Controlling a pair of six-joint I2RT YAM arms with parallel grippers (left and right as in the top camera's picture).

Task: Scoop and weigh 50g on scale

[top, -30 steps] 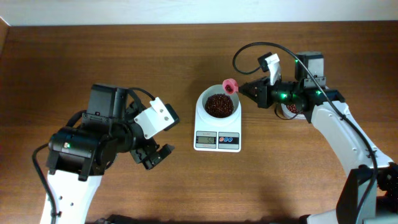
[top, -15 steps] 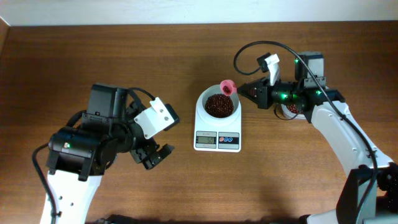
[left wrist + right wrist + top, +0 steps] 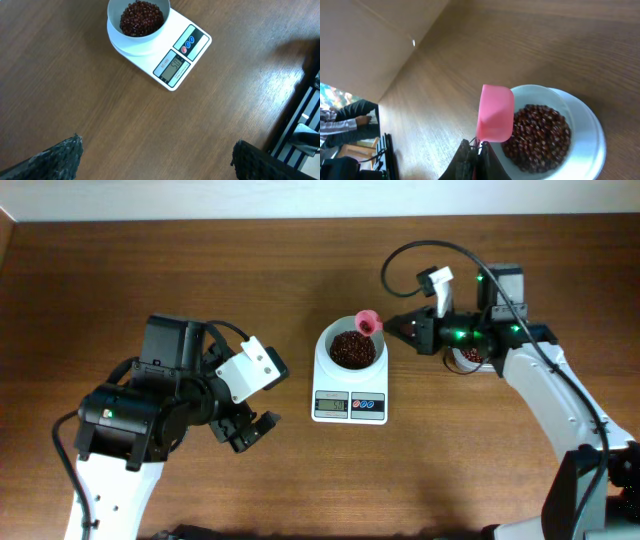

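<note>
The white scale (image 3: pixel 350 385) stands mid-table, its round bowl (image 3: pixel 329 338) holding red beans (image 3: pixel 352 349). In the left wrist view the scale (image 3: pixel 197 47) lies ahead with its display (image 3: pixel 173 66) lit and beans (image 3: pixel 141 17) heaped in the bowl. My right gripper (image 3: pixel 393 328) is shut on the handle of a pink scoop (image 3: pixel 369 321) that hangs at the bowl's far right rim. The right wrist view shows the scoop (image 3: pixel 495 114) over the bowl rim (image 3: pixel 580 112), beside the beans (image 3: pixel 540 137), with the right gripper (image 3: pixel 479 148) just behind it. My left gripper (image 3: pixel 250 430) hovers open left of the scale, nothing between its fingertips (image 3: pixel 65 155).
A clear tub of red beans (image 3: pixel 466 355) sits behind my right arm, mostly hidden by it. The left arm's bulky body (image 3: pixel 150 405) fills the table's left front. Bare wood shows between the left gripper and the scale.
The right wrist has shifted slightly to the right; the scoop stays at the bowl's rim. The left arm has not moved.
</note>
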